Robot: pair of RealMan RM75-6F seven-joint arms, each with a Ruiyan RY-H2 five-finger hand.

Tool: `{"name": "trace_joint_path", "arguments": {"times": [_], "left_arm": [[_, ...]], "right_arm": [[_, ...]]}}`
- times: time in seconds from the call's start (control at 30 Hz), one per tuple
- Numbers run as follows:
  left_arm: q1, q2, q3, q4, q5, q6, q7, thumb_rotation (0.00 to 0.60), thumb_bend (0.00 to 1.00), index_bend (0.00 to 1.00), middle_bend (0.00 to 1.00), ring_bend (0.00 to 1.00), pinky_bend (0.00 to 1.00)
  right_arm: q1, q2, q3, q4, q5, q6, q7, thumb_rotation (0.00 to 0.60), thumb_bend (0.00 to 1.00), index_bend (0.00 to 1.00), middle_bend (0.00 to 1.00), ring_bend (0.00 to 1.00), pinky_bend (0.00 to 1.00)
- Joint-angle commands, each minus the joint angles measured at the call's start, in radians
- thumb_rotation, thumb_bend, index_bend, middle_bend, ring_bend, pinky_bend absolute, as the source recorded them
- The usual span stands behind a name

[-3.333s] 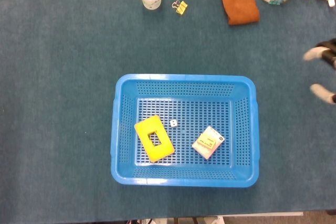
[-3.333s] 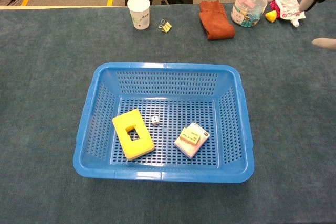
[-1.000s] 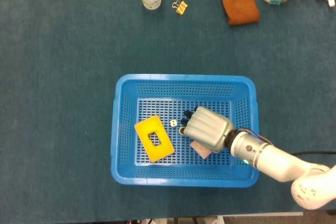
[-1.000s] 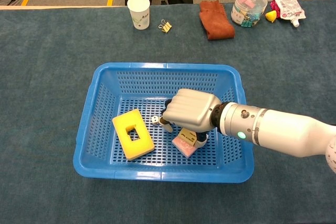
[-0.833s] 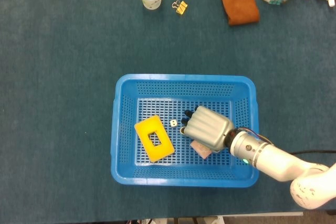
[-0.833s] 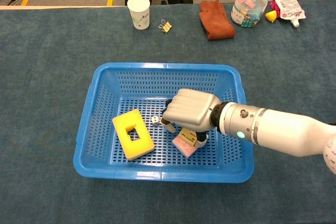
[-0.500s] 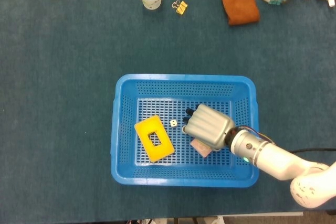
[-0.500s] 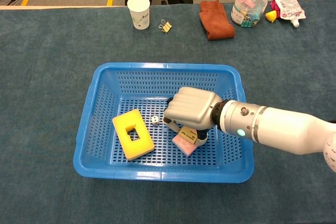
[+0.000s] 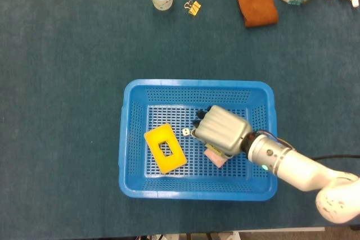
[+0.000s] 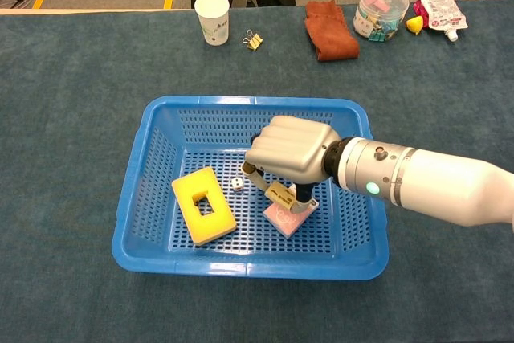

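right hand (image 10: 291,150): smooth silver-grey ribbed shell with dark fingers (image 9: 198,123) beneath; black wrist ring; glossy white cylindrical forearm (image 10: 438,183) with a small green indicator light and a thin dark cable.

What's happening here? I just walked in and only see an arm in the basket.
The right robot hand is inside the blue basket, pinching a small yellow pad and holding it tilted just above the pink pad lying on the basket floor. A yellow sponge block and a small white die also lie in the basket. The left robot hand is out of sight. A paper cup, a binder clip and a brown cloth sit at the table's far edge.
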Motion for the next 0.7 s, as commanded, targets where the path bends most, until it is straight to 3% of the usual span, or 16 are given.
{"name": "trace_joint_path", "arguments": {"times": [0.03, 0.33, 0.53, 0.7], "left_arm": [[-0.003, 0.002, -0.002, -0.002, 0.001, -0.003, 0.000, 0.600, 0.23, 0.32, 0.32, 0.23, 0.24], [-0.015, 0.011, -0.004, -0.003, 0.007, -0.022, -0.008, 0.600, 0.23, 0.32, 0.32, 0.23, 0.24], [-0.022, 0.019, -0.003, -0.001, 0.011, -0.034, -0.017, 0.600, 0.23, 0.32, 0.32, 0.23, 0.24], [-0.028, 0.022, -0.001, 0.000, 0.018, -0.044, -0.020, 0.600, 0.23, 0.32, 0.32, 0.23, 0.24]], "right_arm": [[-0.020, 0.066, 0.036, -0.065, -0.062, 0.043, 0.061, 0.600, 0.10, 0.53, 0.42, 0.27, 0.45], [-0.118, 0.289, 0.091, -0.180, -0.138, 0.182, 0.212, 0.600, 0.10, 0.53, 0.42, 0.27, 0.45], [-0.194, 0.410, 0.086, -0.148, -0.112, 0.220, 0.303, 0.600, 0.10, 0.53, 0.42, 0.27, 0.45], [-0.243, 0.446, 0.083, -0.095, -0.074, 0.223, 0.364, 0.600, 0.10, 0.53, 0.42, 0.27, 0.45]]}}
